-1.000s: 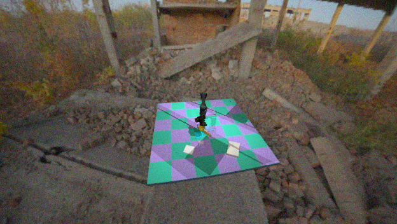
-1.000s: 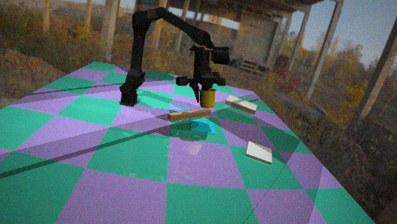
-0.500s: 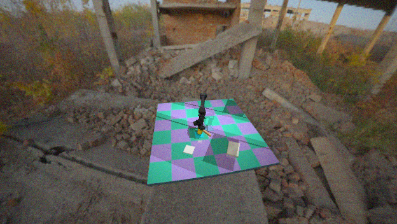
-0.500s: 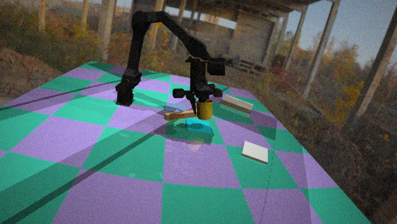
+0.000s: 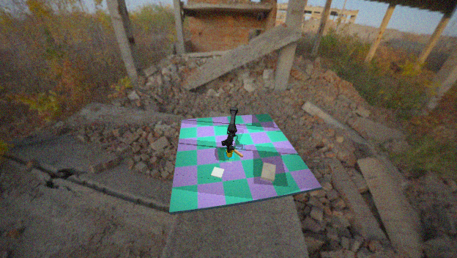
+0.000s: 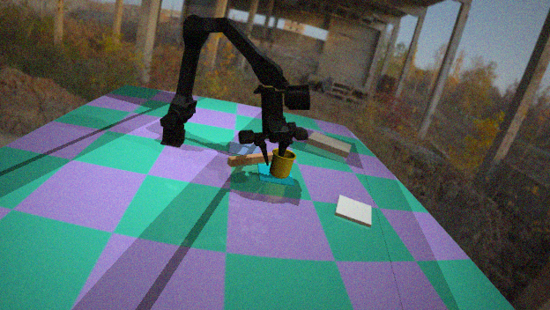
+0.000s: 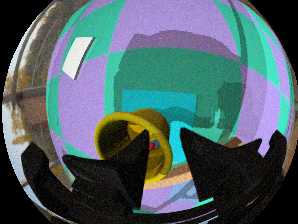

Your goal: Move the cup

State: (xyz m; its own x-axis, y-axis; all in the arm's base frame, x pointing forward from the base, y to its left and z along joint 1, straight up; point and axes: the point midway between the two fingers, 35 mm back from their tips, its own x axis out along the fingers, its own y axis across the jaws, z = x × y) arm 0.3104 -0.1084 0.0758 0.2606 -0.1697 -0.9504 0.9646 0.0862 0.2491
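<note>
Your gripper (image 5: 230, 150) (image 6: 275, 158) (image 7: 164, 132) stands part-open, released, with one finger inside the cup (image 5: 229, 155) (image 6: 283, 164) (image 7: 162, 117) and one outside. The cup tilts over the blue pad (image 5: 234, 156) (image 6: 264, 173) (image 7: 160, 97); you can't tell whether its base touches. Red and blue marbles (image 7: 154, 145) show inside. In the exterior view, from the cup, you have the stick (image 5: 238, 153) (image 6: 247, 159) (image 7: 175, 179) at nine o'clock, the block (image 5: 268, 171) (image 6: 328, 144) at two and the white pad (image 5: 217, 172) (image 6: 354, 210) (image 7: 78, 57) at four.

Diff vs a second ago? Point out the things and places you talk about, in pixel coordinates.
Cup (image 5: 229, 155) (image 6: 282, 166) (image 7: 161, 121) came down to the cyan pad (image 6: 264, 173) (image 7: 150, 98) and now leans. Gripper (image 5: 229, 150) (image 6: 274, 159) (image 7: 164, 132) lowered with it; fingers now look apart, cup apparently let go. White pad (image 5: 217, 172) (image 6: 353, 210) (image 7: 77, 57), wooden bar (image 5: 239, 153) (image 6: 247, 160) (image 7: 175, 179): unchanged.
</note>
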